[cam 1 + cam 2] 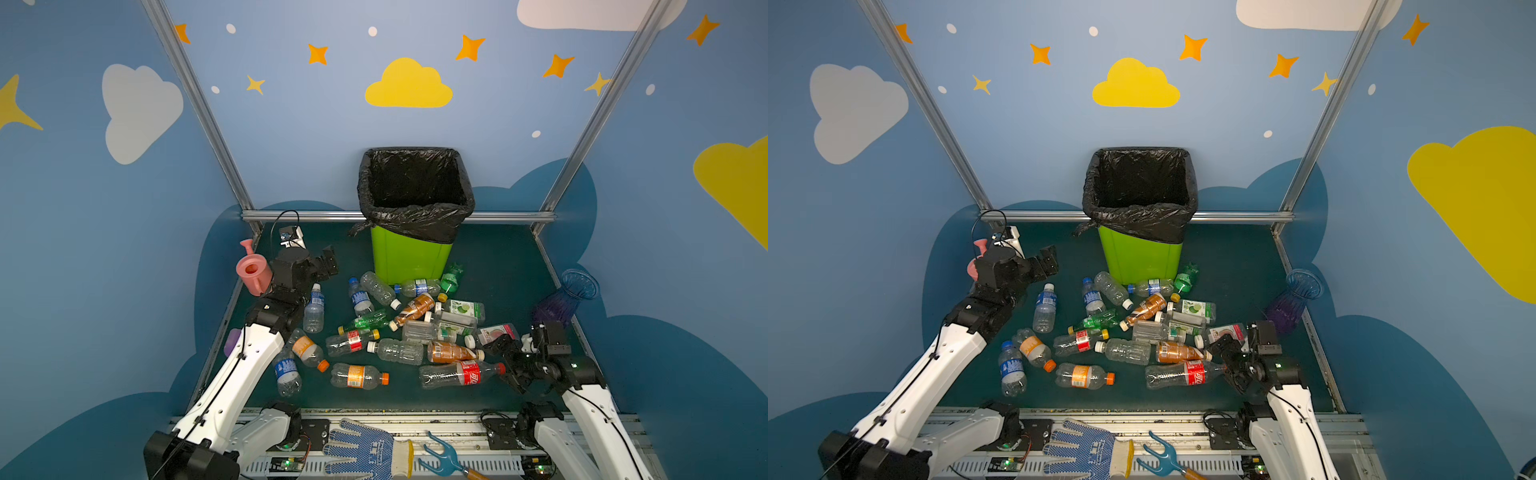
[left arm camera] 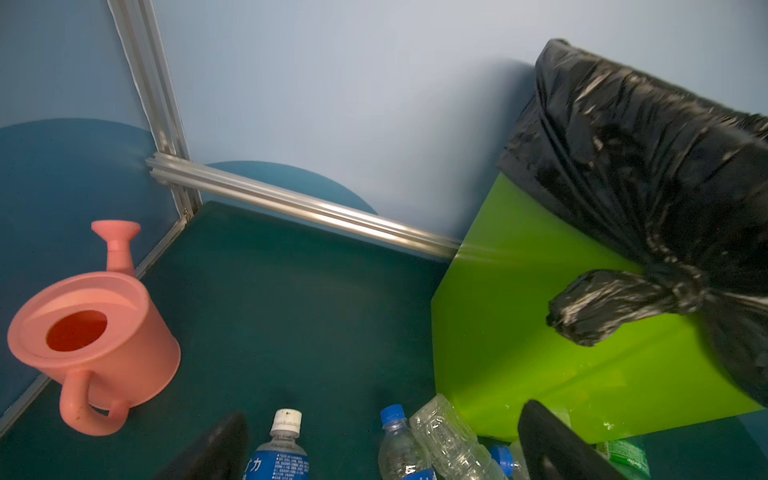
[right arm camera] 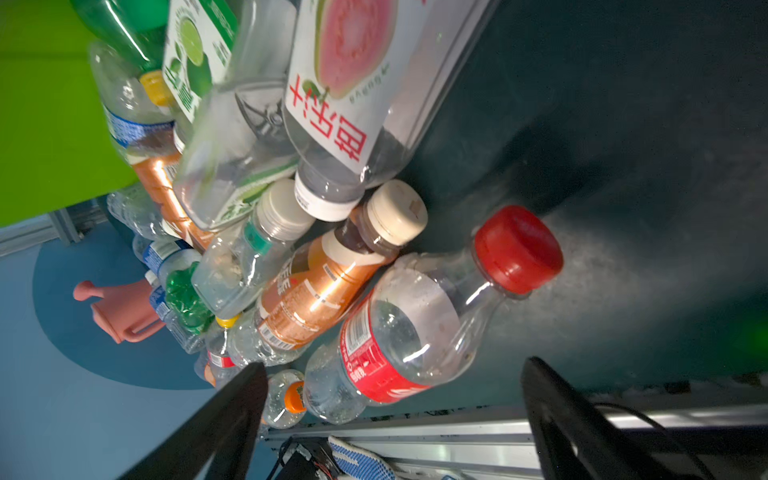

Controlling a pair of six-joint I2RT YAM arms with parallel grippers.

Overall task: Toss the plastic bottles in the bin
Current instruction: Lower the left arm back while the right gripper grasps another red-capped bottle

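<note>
Several plastic bottles (image 1: 399,324) lie scattered on the dark green table in front of the bin (image 1: 409,257), which is lime green with a black bag (image 1: 415,224) over its rim. In both top views my left gripper (image 1: 327,262) (image 1: 1048,259) hangs open and empty above the table's left side. From the left wrist, its tips (image 2: 384,411) span a blue-labelled bottle (image 2: 282,451) and clear ones beside the bin (image 2: 519,332). My right gripper (image 1: 508,365) (image 3: 397,363) is open, its fingers either side of the red-capped cola bottle (image 3: 415,316) (image 1: 461,374), not visibly touching it.
A pink watering can (image 1: 253,270) stands at the left wall by the left arm. A blue-purple vase (image 1: 567,297) stands at the right wall behind the right arm. A dotted glove (image 1: 365,451) and a blue hand fork (image 1: 444,457) lie on the front rail.
</note>
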